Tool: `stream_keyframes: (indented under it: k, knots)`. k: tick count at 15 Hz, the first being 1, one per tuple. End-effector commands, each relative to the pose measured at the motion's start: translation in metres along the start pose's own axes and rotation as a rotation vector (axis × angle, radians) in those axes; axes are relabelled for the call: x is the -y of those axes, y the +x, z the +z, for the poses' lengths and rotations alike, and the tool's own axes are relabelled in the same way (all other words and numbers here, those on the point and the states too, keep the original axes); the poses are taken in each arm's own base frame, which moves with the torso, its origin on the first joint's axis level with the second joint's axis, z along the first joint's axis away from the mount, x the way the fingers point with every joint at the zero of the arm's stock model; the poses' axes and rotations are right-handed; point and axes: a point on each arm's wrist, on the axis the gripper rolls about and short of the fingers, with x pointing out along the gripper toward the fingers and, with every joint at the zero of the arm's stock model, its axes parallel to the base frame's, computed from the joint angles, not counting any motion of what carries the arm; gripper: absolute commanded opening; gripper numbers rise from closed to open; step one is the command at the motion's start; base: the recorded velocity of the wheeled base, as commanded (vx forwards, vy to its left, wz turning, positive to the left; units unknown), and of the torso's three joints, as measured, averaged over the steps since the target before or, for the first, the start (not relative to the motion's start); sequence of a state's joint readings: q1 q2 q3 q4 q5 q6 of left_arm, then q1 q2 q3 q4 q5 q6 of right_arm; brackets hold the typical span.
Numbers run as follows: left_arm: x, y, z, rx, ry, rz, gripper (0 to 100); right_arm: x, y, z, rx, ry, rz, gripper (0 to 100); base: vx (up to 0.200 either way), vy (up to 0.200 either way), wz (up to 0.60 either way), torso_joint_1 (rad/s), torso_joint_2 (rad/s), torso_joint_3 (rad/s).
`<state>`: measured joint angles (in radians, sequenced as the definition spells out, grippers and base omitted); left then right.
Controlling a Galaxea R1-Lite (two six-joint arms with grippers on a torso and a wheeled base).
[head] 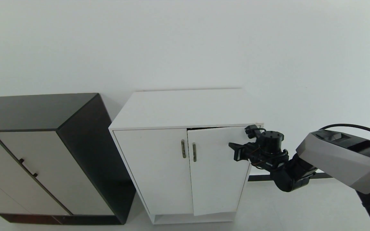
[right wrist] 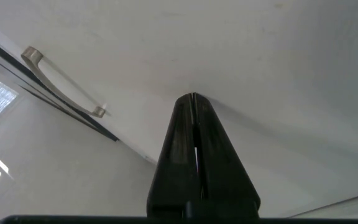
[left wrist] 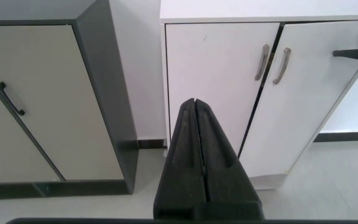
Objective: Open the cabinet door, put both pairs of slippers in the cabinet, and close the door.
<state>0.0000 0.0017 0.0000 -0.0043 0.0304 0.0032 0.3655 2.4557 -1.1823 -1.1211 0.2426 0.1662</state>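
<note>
Right gripper [head: 233,148]: fingers pressed together, nothing between them. The tip sits at, or a hair off, the face of the white cabinet's right door [head: 214,179]; I cannot confirm contact from the right wrist view. The tip meets the upper part of the panel. The door's handle [head: 194,152] lies well off to the side of the tip, toward the cabinet's middle, and the hinge edge lies on the arm's side.

Door state: ajar. A dark gap shows above its top edge, and its bottom corner stands proud of the white cabinet [head: 178,109]. The left door [head: 153,173] is flush.

Reading: a closed tip on the flat panel, away from the handle, suits a push, not a pull. I judge this is the closing step, with a short press left.

I cannot tell whether the slippers are inside; the gap is too dark.

Left gripper [left wrist: 196,106]: shut, empty, held back and well apart from both cabinets, presumably parked out of the door's swing. The dark cabinet [head: 43,109] stands ahead of it to one side.

Risk: pushing nearer the hinge than the handle gives poor leverage, so the tip may skid.
</note>
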Motion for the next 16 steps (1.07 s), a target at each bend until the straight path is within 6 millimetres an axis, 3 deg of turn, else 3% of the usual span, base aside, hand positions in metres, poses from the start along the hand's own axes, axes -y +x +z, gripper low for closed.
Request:
stream_keyframes:
  k: [1,10,13,16]
  knots:
    - [0.000,0.000,0.000,0.001,0.000,0.000,0,0.002,0.001,0.000,0.003,0.001,-0.006,0,0.000,0.000,0.00,0.000,0.00,0.000]
    - [0.000,0.000,0.000,-0.001,0.000,0.000,0,0.003,-0.001,0.000,0.008,0.001,-0.024,0,0.000,0.000,0.00,0.000,0.00,0.000]
    - [0.000,0.000,0.000,-0.001,0.001,0.000,0,-0.023,-0.043,0.020,0.027,-0.009,0.007,0,0.000,0.000,0.00,0.000,0.00,0.000]
    - [0.000,0.000,0.000,-0.001,0.003,-0.001,0,-0.031,-0.089,0.033,0.051,-0.012,-0.065,0,0.000,0.000,0.00,0.000,0.00,0.000]
